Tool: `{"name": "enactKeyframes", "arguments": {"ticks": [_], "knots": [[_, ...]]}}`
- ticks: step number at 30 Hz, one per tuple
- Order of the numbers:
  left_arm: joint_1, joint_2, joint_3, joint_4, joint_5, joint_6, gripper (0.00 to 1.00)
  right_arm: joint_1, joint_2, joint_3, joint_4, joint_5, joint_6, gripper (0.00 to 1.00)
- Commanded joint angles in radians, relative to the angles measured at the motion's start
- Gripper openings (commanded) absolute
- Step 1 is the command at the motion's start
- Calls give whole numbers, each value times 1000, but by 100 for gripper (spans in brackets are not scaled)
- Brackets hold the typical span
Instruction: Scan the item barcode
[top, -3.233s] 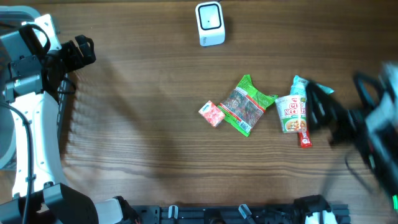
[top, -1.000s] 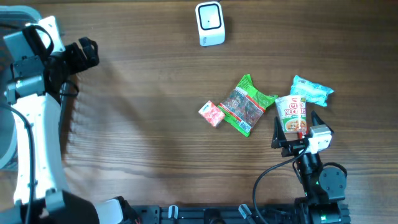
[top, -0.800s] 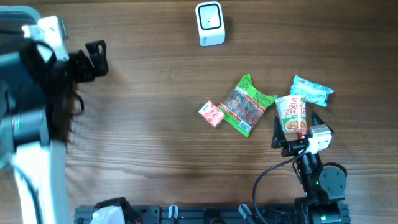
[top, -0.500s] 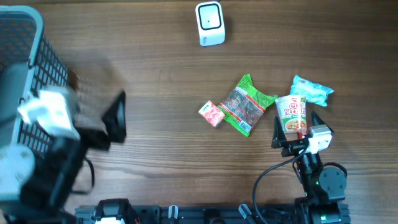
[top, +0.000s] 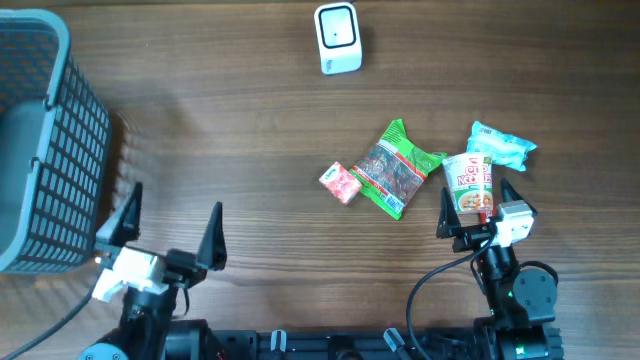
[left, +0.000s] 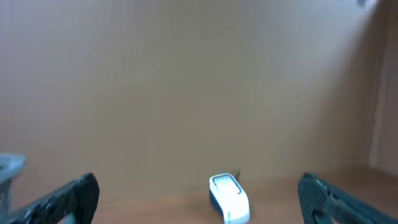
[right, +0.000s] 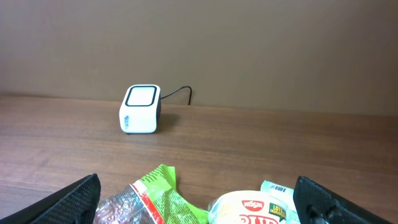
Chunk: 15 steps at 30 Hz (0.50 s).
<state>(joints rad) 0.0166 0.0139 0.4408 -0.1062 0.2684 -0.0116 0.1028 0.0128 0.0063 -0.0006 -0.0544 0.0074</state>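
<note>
At the near edge of the table, the right gripper (top: 476, 192) sat low and pointed at the far side. Its fingers were spread wide and held nothing. The noodle cup (top: 470, 170) lay on its side just at the fingertips, between the green bag (top: 398, 167) and the blue packet (top: 502, 145). To do this well, it should grab the cup's middle gently and leave the barcode bare for the white scanner (top: 337, 38). The left gripper (top: 176, 200) was higher up, wide open and empty.

I see a grey mesh basket (top: 75, 170) standing at the far-left edge of the brown wooden table (top: 250, 150). A plain beige wall (right: 249, 43) rises behind the table's far edge.
</note>
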Motion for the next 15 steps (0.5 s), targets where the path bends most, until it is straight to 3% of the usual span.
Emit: {"name": "enactKeyframes", "arguments": {"ticks": [1, 3, 5, 12, 15], "knots": [[-51, -10, -122, 226, 12, 3, 100, -4, -8, -1, 2, 9, 12, 100], [-70, -10, -204, 371, 11, 3, 100, -4, -8, -1, 2, 9, 12, 100], [-72, -10, -274, 423, 10, -23, 100, -4, -8, -1, 2, 9, 12, 100], [-59, -10, -420, 424, -50, -79, 100, -4, -8, -1, 2, 9, 12, 100], [-46, -10, -435, 322, -56, -79, 100, -4, -8, -1, 2, 9, 12, 100]]}}
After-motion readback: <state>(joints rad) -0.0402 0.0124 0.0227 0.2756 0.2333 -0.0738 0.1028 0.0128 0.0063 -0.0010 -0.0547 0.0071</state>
